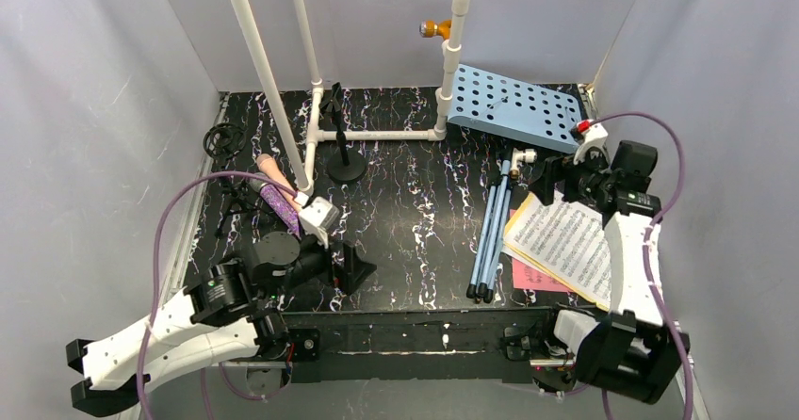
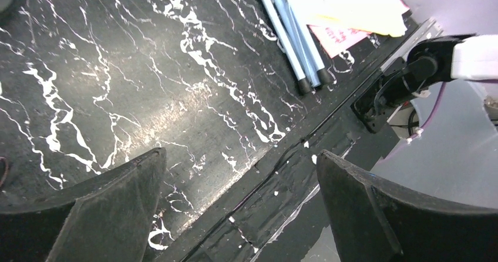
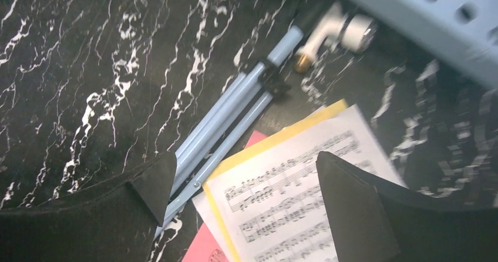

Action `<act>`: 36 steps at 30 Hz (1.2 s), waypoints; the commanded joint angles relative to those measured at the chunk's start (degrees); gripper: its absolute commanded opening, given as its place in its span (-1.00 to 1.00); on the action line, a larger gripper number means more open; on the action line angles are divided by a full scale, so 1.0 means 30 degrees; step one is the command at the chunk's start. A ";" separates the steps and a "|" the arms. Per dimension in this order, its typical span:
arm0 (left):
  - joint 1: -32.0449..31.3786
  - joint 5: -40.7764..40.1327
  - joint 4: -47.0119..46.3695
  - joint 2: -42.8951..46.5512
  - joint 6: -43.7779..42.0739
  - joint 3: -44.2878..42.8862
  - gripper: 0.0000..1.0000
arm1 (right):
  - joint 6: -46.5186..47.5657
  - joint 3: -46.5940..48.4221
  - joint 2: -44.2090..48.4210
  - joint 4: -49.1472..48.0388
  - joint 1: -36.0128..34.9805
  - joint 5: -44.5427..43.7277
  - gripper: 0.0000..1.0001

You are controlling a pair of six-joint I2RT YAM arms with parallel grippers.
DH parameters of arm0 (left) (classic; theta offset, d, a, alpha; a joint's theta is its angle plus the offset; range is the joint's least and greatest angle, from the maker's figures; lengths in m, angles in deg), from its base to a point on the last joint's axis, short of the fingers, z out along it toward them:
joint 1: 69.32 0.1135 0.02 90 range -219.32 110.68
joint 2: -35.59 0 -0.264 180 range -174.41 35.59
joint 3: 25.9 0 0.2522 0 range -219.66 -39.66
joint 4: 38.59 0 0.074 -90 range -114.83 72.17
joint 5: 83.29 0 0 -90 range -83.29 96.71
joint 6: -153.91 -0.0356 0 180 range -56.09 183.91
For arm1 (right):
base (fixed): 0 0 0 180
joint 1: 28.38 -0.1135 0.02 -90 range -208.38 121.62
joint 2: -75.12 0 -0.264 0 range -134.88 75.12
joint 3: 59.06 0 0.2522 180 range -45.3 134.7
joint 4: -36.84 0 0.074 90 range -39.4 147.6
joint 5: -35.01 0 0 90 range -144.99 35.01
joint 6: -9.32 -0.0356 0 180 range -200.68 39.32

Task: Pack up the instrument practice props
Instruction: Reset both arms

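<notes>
A: Both pincers gape wide and hold nothing. The right pincer (image 3: 245, 156) hangs over the pages (image 3: 293, 185), the left pincer (image 2: 241, 156) over bare table (image 2: 117, 68).

B: What's round the right one?

A: The pages are straight beneath it, white on yellow on pink. The blue legs (image 3: 235, 109) lie just to its left and the rack (image 3: 423, 15) just beyond its tips.

B: How will they handle?

A: The pages look thin and limp and lie flat, so I'd pinch a free corner, and they may fan apart. The legs look stiff and slim and could roll, so clamp across the bundle's middle.

B: And the mics?

A: The pink mic (image 1: 273, 168) and purple mic (image 1: 283, 208) lie to the left pincer's left, farther out, by the pipe frame (image 1: 377, 136). They're probably rigid and round, so take them across the handle. A round-base mount (image 1: 346, 169) stands beyond it.

B: Any box or bag?

A: None in view, so where they pack away I can't tell.
</notes>
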 commanded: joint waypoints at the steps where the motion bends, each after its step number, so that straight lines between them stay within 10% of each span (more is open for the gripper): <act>1: 0.0033 -0.0788 0.2391 0.0795 -0.0953 -0.2228 0.96 | 0.0950 0.2811 0.2158 0.2288 0.0176 -0.1002 0.97; 18: 0.0802 -0.9006 0.5326 -0.3621 -0.9150 -1.2526 0.96 | -0.5964 1.5810 -0.3303 0.5058 -0.0810 0.2454 0.97; 30: 0.8915 -0.2811 0.5878 -0.9613 -0.9555 -1.9850 0.96 | -0.4790 1.8927 -0.3084 0.5918 -0.1072 -0.0683 0.97; 36: 0.9388 -0.1535 0.5725 -0.9094 -0.8389 -1.9277 0.96 | -0.5811 2.0804 -0.2624 0.6551 -0.1081 -0.4506 0.97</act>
